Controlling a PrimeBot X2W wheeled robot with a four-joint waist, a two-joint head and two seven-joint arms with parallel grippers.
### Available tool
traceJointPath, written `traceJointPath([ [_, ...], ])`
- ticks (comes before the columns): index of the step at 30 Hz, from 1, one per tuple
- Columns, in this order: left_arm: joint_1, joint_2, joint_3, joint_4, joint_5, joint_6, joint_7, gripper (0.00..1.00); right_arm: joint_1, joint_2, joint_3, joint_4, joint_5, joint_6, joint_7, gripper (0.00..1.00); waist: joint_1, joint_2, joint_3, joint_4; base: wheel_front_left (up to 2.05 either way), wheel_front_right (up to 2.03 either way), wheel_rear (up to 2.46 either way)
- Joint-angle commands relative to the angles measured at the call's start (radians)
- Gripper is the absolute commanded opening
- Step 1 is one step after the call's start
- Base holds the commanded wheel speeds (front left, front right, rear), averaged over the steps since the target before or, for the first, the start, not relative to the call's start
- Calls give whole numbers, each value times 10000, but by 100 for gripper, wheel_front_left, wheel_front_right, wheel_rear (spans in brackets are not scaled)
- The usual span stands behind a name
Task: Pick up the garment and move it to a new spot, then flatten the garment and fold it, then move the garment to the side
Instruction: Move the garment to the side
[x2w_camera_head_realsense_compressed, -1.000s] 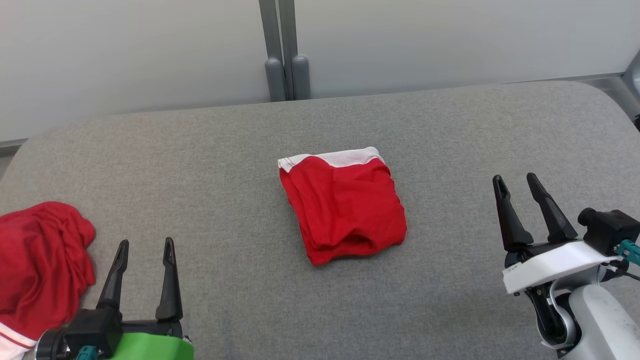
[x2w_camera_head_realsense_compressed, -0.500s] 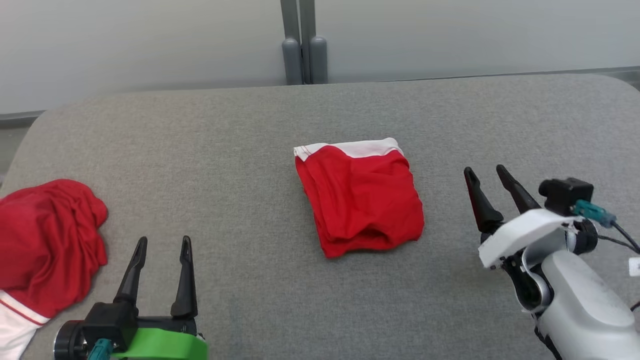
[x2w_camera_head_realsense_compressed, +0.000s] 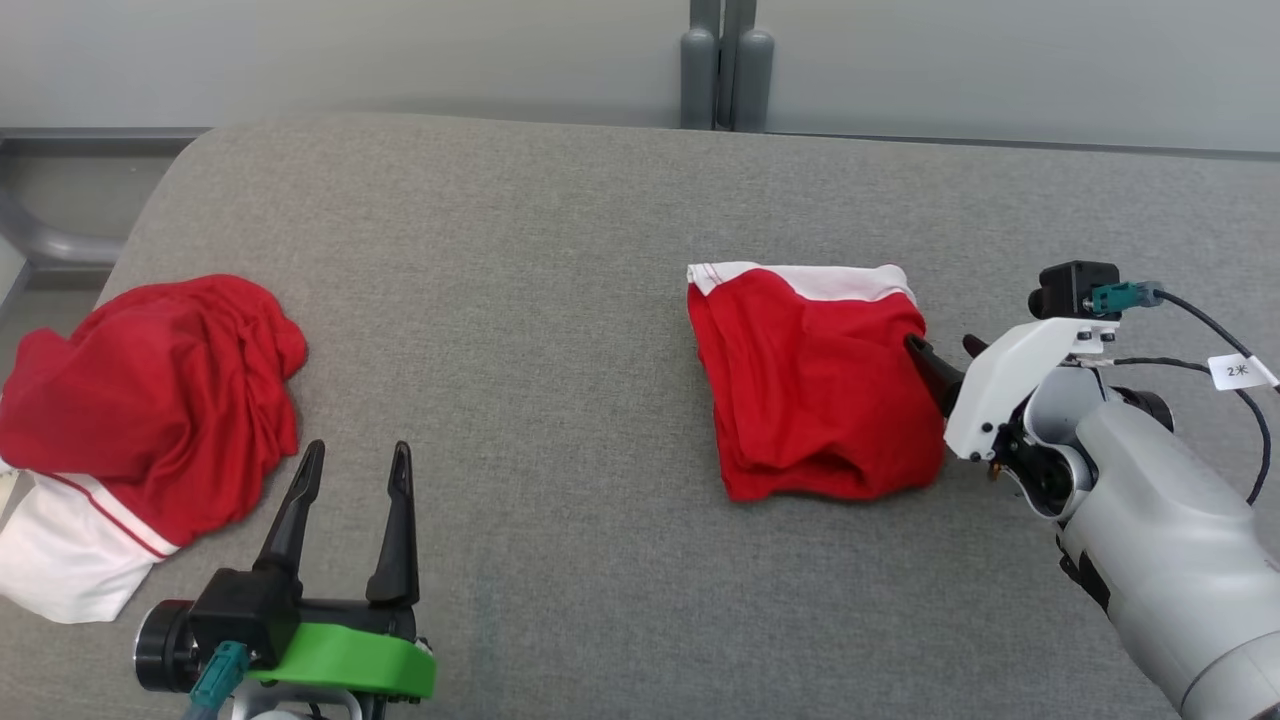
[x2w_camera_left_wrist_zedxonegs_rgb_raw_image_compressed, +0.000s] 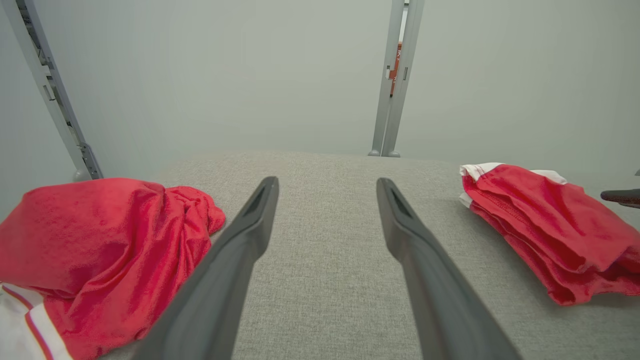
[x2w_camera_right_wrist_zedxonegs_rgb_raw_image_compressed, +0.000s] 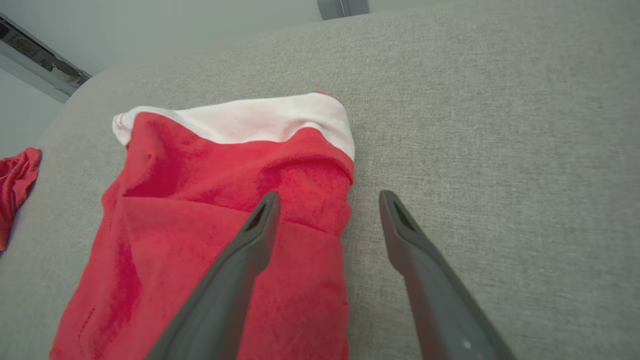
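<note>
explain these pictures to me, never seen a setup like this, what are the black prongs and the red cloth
This is a wheeled robot with two arms, seen through three of its own cameras. The wide picture comes from its head, looking down on a grey fabric-covered table. The other two come from its wrists, each looking along that arm's two dark fingers: those are your prongs. The left gripper, with the green part, is open and holds nothing. The right gripper is open too, at the right edge of a folded red cloth garment with a white band. In its wrist picture one finger lies over the cloth and one over the table. A crumpled red and white garment lies at the table's left end.
</note>
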Motion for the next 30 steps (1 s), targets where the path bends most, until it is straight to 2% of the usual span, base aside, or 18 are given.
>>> traceJointPath([
  [1,-195,2,-19,41,47,-11,-2,100,-229,44,-47,320,259,1,213,100,0,0,216,322,0,0,0],
  [5,-315,1,-117,157,-11,-41,-1,100,-492,218,-21,1142,728,1,1024,100,0,0,307,517,0,0,0],
  [8,-371,0,-148,237,-10,-57,-2,100,-541,305,51,1306,1073,1,1394,100,0,0,335,573,0,0,0],
  [9,-395,2,-157,262,-7,-61,-1,100,-530,317,111,1283,1161,1,1451,92,0,0,334,579,0,0,0],
  [10,-405,1,-166,280,-3,-62,-1,100,-512,308,169,1261,1243,1,1460,73,0,0,331,576,0,0,0],
  [11,-414,1,-178,308,8,-66,-1,100,-492,289,253,1191,1306,1,1409,37,0,0,325,563,0,0,0],
  [13,-421,1,-190,345,35,-74,-2,100,-444,264,383,1040,1416,1,1234,0,0,0,292,500,0,0,0],
  [22,-542,0,-384,307,188,-116,-2,100,-637,-87,1183,371,1666,1,192,0,0,0,139,-243,0,0,0],
  [30,-846,18,-817,90,166,-171,-2,100,-733,-545,2282,-401,1945,1,-356,0,0,0,139,-1942,0,0,0],
])
